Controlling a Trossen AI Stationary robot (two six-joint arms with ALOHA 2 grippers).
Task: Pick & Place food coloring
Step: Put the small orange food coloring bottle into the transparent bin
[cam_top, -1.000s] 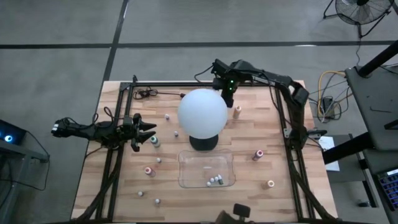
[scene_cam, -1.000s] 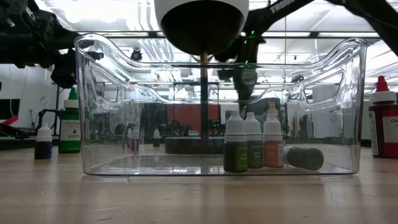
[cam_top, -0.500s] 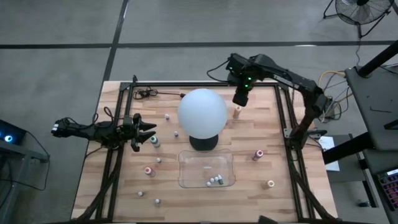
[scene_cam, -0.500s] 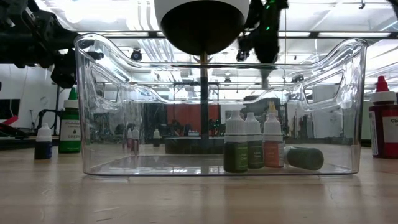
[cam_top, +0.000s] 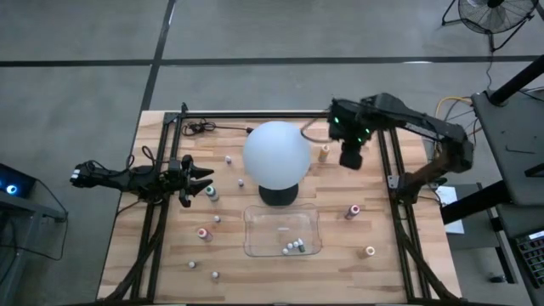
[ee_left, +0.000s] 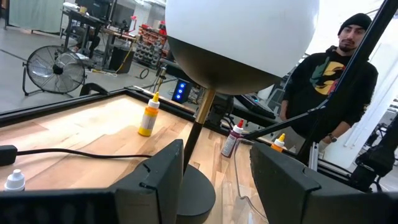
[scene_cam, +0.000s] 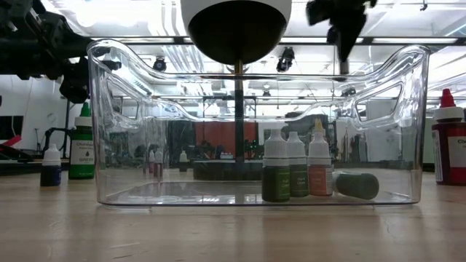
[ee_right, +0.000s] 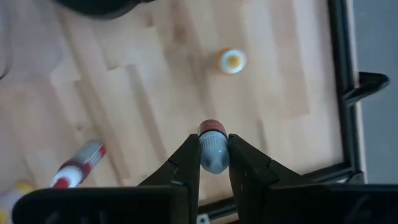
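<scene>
The left end effector [cam_top: 201,180] is held well above the worktop's [cam_top: 170,246] left side, reaching toward the centre, its fingers parted and holding nothing, with a teal food coloring bottle [cam_top: 212,194] below its tips. In front of it stands the white globe lamp [cam_top: 276,155], and nearer the front edge the clear tray [cam_top: 281,231], which holds four bottles [scene_cam: 295,169]. To the right, the right end effector [ee_right: 214,157] hangs raised above the worktop, beside an orange-capped bottle [cam_top: 324,153], its fingers clamped on a small whitish bottle [ee_right: 213,151] with a reddish tip. More bottles stand scattered on the right side [cam_top: 352,211].
</scene>
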